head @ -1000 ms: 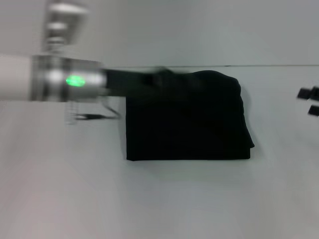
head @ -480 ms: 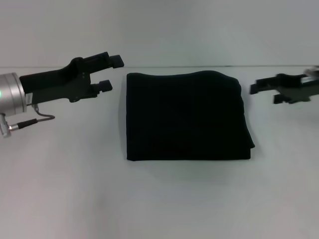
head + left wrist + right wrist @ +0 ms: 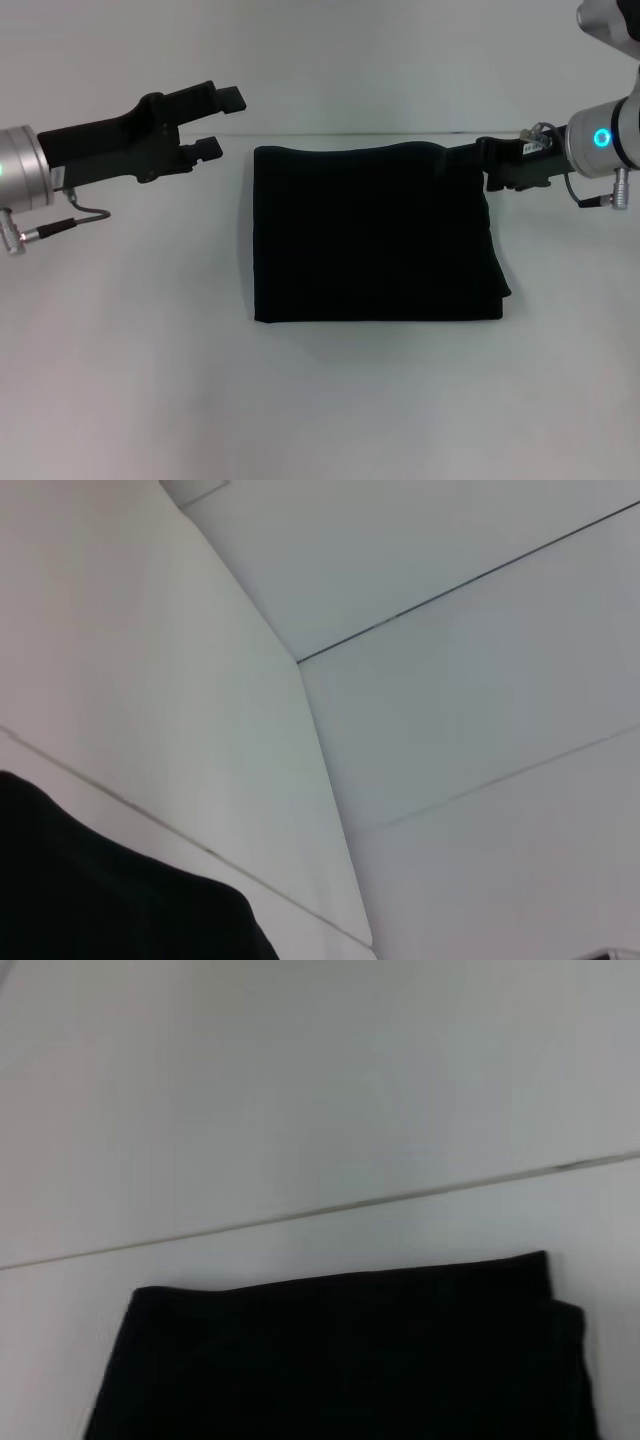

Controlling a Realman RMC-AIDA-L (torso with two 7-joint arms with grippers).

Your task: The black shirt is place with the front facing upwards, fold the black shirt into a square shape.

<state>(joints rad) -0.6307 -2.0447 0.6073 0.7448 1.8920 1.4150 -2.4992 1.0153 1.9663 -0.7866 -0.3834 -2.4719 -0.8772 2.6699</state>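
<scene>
My right hand [image 3: 462, 156] has moved in since half a second ago. Back then it was off to the side of the black shirt [image 3: 372, 232]. Now its tip sits right at the shirt's far right corner. It is dark against dark cloth there, but that hand is spread open.

My left hand [image 3: 222, 122] has barely moved. It hangs just beside the shirt's far left corner, not touching it, with its two fingers spread apart.

The shirt lies flat in the middle of the white surface [image 3: 320, 400]. It is already a neat, nearly square block, and no white print shows. I think the folding is almost done, or fully done. The right hand may be coming in for one last tidy or fold.

The left and near edges look straight. The right edge slants out a little toward the near corner, and the far edge bulges up a bit. There is lots of bare surface on all sides, so both arms have room to move.
</scene>
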